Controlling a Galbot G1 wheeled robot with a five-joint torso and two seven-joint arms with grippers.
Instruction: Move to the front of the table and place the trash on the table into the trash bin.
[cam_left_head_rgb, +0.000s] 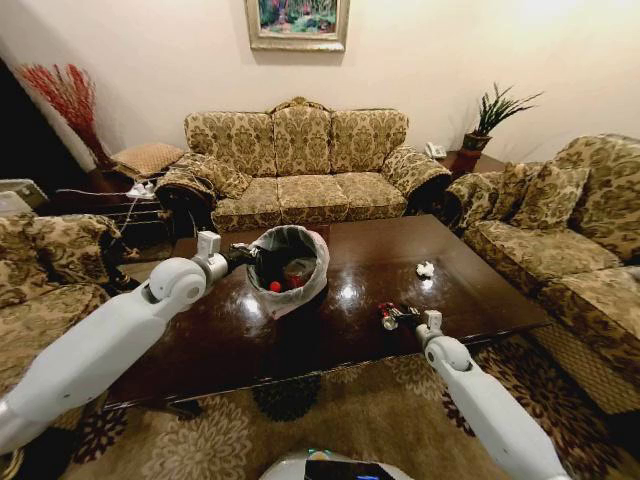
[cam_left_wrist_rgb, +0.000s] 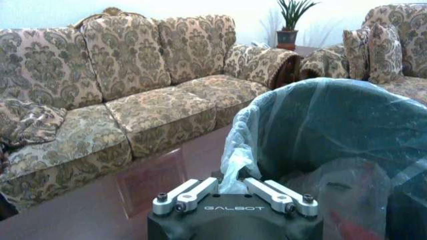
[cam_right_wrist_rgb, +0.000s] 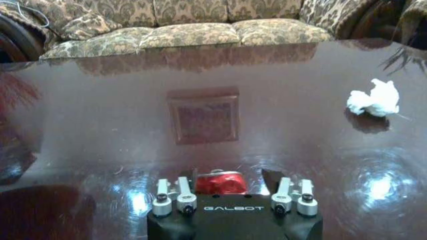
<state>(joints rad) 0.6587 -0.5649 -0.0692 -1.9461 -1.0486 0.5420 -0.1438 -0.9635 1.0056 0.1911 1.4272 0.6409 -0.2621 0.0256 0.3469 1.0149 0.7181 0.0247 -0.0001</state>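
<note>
The trash bin (cam_left_head_rgb: 290, 262) with its grey-white liner stands on the dark table (cam_left_head_rgb: 480, 290), with red trash inside it. My left gripper (cam_left_head_rgb: 243, 258) is shut on the liner at the bin's left rim; the left wrist view shows the left gripper (cam_left_wrist_rgb: 233, 184) pinching the liner of the trash bin (cam_left_wrist_rgb: 333, 145). Near the table's front edge, my right gripper (cam_left_head_rgb: 388, 315) sits low over a crushed red can (cam_left_head_rgb: 384, 309). In the right wrist view the right gripper (cam_right_wrist_rgb: 230, 176) is open, its fingers either side of the crushed red can (cam_right_wrist_rgb: 220, 184). A white paper ball (cam_left_head_rgb: 425, 269) (cam_right_wrist_rgb: 373, 98) lies farther right.
Patterned sofas stand behind the table (cam_left_head_rgb: 300, 165), to its right (cam_left_head_rgb: 560, 240) and to its left (cam_left_head_rgb: 50, 260). A potted plant (cam_left_head_rgb: 485, 125) sits on a corner stand. The wall painting reflects in the table's glossy top. A patterned rug (cam_left_head_rgb: 330, 420) lies below the front edge.
</note>
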